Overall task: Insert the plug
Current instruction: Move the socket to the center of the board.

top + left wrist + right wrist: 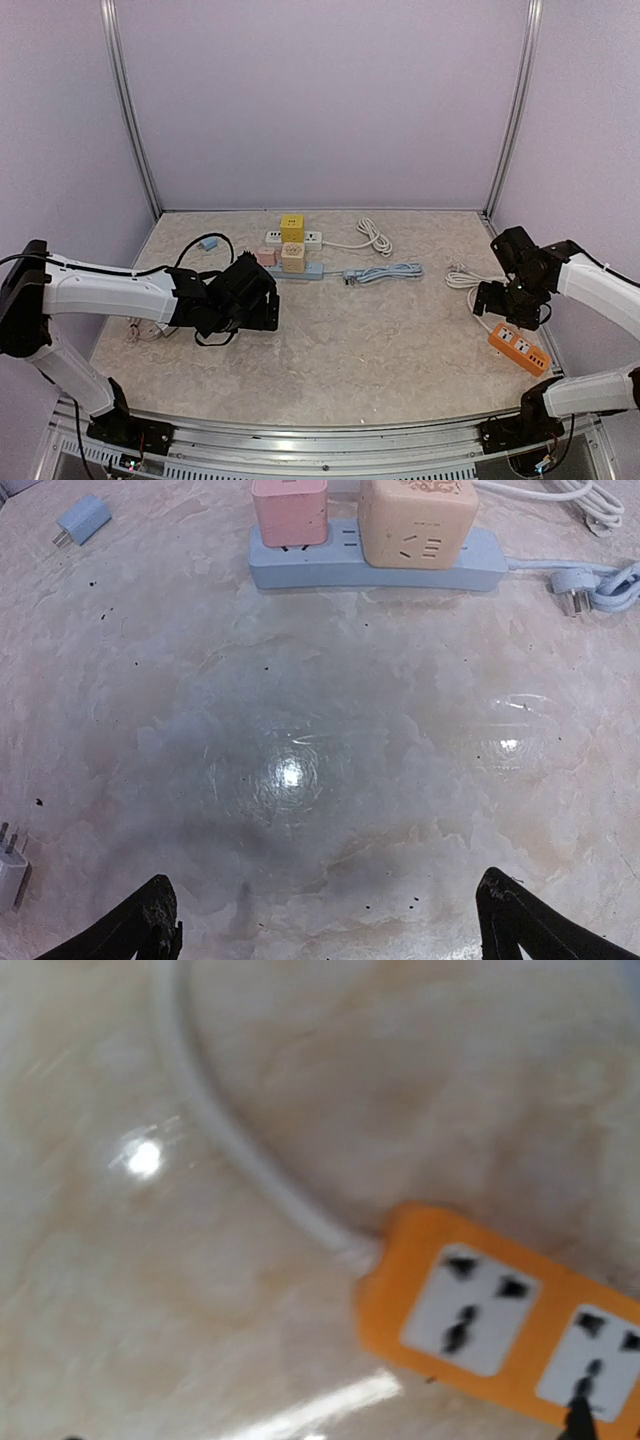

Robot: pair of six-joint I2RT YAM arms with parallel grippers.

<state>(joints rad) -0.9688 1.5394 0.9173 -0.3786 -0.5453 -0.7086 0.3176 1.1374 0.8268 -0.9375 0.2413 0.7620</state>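
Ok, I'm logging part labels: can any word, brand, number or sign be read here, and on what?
None can be read.
Peach cube adapter on the light blue plastic power strip: faint marks on top, too blurred to read.
Orange plastic power strip: plain socket faces, no text showing.

Two cubes (416, 520) sit on the middle strip (340, 572). A cord (385, 273) lies right of it, another strip (519, 348) farther right.
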